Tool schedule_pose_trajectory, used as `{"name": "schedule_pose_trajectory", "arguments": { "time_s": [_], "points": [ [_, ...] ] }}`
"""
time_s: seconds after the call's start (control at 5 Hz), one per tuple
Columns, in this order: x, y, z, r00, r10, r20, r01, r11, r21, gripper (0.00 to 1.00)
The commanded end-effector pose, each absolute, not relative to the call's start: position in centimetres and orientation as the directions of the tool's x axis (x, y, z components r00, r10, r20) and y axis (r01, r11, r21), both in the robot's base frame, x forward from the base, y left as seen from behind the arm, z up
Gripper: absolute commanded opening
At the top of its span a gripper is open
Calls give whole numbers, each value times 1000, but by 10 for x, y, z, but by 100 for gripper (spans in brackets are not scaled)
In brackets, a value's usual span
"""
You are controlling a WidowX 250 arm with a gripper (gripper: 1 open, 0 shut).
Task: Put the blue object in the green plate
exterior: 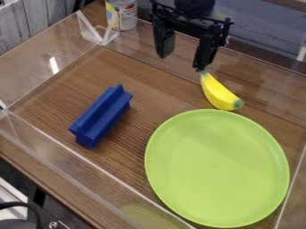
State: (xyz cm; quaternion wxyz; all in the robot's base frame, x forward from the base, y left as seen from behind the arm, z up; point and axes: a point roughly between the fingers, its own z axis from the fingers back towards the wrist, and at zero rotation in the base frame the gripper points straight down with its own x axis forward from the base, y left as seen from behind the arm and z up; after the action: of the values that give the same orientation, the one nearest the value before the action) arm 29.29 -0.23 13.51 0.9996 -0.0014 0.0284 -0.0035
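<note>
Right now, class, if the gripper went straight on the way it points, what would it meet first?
Probably the wooden tabletop below the open gripper. The banana lies close to that line, so one finger might touch it first; this single view leaves the depth unclear.

Bare wood between block (100, 116) and plate (216, 169)

Block (102, 115) left of plate (216, 169) — banana (220, 92) behind plate.

Can (122, 15) (partly), cut off by top edge
</note>
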Motion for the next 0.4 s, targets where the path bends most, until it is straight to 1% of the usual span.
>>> {"name": "schedule_pose_trajectory", "arguments": {
  "time_s": [0.0, 0.2],
  "points": [
    [285, 5, 130, 997, -18, -70, 18, 1000, 0, 100],
    [262, 24, 123, 997, -39, -68, 39, 999, 3, 100]
  ]
}}
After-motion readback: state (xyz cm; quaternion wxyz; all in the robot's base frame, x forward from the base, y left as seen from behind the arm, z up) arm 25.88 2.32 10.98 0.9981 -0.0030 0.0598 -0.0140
